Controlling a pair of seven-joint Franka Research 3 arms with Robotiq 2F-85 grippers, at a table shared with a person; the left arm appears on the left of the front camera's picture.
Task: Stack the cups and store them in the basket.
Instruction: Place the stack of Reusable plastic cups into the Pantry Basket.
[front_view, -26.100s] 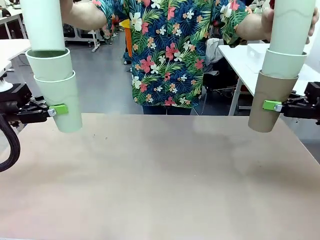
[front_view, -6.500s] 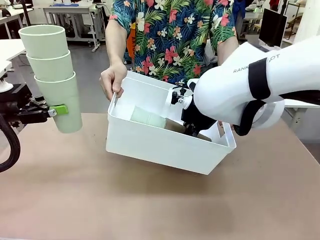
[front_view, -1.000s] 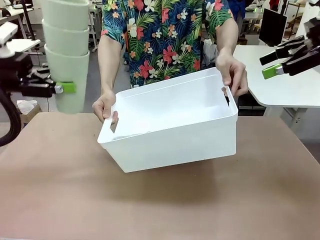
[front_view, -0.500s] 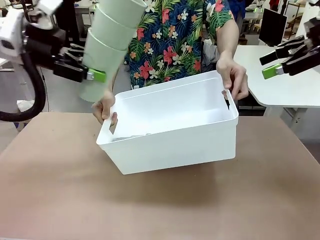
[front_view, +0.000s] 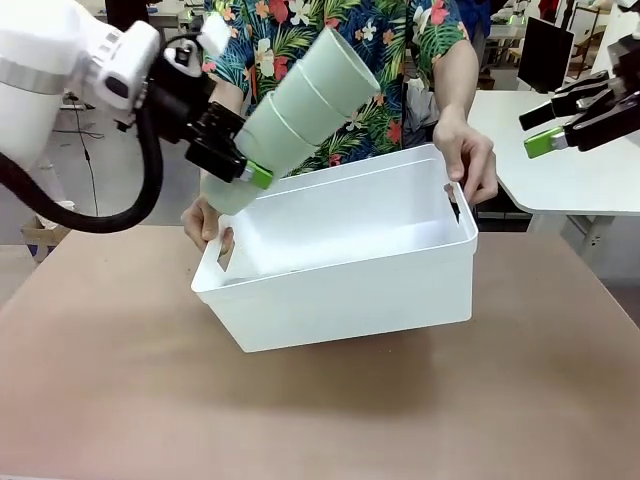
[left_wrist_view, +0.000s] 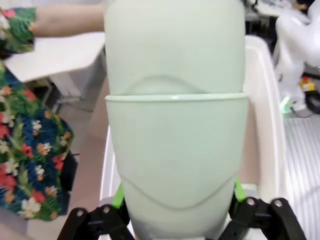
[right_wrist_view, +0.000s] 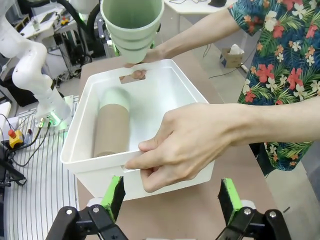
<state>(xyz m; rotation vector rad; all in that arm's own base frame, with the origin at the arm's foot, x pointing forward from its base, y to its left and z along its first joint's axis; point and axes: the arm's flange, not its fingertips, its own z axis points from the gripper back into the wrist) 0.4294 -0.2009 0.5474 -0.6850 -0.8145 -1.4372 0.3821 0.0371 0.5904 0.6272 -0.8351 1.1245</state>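
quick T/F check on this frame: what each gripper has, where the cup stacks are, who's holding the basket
1. The left gripper is shut on a stack of mint green cups. True.
2. That stack stands upright. False: it is tilted, its open end pointing up and to the right over the basket.
3. The right gripper holds the tan-brown cup. False: it is open and holds nothing; the tan-brown cup lies on its side inside the basket with a mint cup nested in it.
4. The person grips the basket at both ends. True: one hand is at the left slot handle and the other hand on the right rim.
5. The basket sits flat on the table. False: it is tipped toward the left gripper.
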